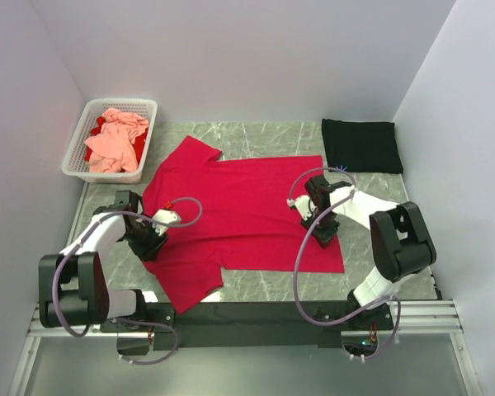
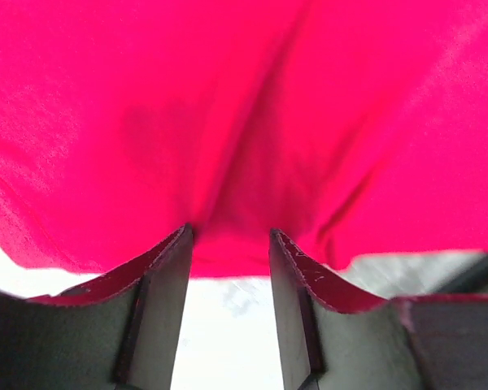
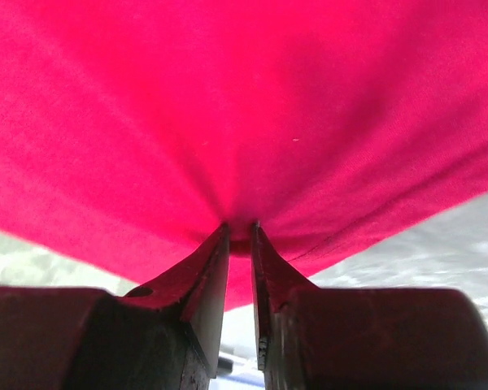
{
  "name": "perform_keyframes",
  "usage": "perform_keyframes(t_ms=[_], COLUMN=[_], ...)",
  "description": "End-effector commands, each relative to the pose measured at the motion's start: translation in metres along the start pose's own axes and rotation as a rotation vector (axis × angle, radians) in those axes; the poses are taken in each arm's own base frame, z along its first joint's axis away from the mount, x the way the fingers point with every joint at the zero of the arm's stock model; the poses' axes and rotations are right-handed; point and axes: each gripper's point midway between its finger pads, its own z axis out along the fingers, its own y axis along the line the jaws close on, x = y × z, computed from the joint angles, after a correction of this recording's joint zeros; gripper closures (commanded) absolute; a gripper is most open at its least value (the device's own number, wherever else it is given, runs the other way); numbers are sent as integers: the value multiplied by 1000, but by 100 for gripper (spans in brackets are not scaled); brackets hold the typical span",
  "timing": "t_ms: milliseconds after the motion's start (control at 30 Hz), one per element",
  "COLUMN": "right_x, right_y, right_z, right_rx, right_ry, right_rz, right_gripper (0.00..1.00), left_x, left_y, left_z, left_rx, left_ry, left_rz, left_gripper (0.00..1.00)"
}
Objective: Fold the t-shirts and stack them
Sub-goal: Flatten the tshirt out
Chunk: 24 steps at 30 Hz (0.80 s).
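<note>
The crimson-red t-shirt lies spread flat on the marble table, collar to the left. My left gripper is at its left edge near the lower sleeve. In the left wrist view the left gripper is open, its jaws apart and its tips against a puckered fold of the red shirt. My right gripper is on the shirt's right part near the hem. In the right wrist view the right gripper is shut on a pinch of the red cloth. The black t-shirt lies folded at the back right. The salmon-pink t-shirt is crumpled in the basket.
The white lattice basket stands at the back left and holds the pink shirt, with some red cloth under it. White walls close in the table on three sides. The black rail with the arm bases runs along the near edge.
</note>
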Motion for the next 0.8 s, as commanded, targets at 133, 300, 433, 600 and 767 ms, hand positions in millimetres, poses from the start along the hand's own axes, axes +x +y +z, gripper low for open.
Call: perform_keyframes(t_ms=[133,300,433,600,767], right_x=[-27,-113,-163,-212,-236], right_y=[7,-63,-121,-177,-227], right_z=[-47,-95,-112,-105,-90], right_rx=[-64,66,98,134,249], right_ry=[-131,-391,-491,-541,-583], right_rz=[2,165,352,461,546], right_gripper=[70,68,72,73,71], left_x=[-56,-161,-208,-237,-251], left_y=[2,73,125,172,198], left_z=[-41,-86,-99,-92,-83], left_rx=[68,-60,-151,-199,-235], left_ry=[-142,-426,-539,-587,-626], left_rz=[-11,-74,-212,-329,-373], left_gripper=[43,37,36,36,35])
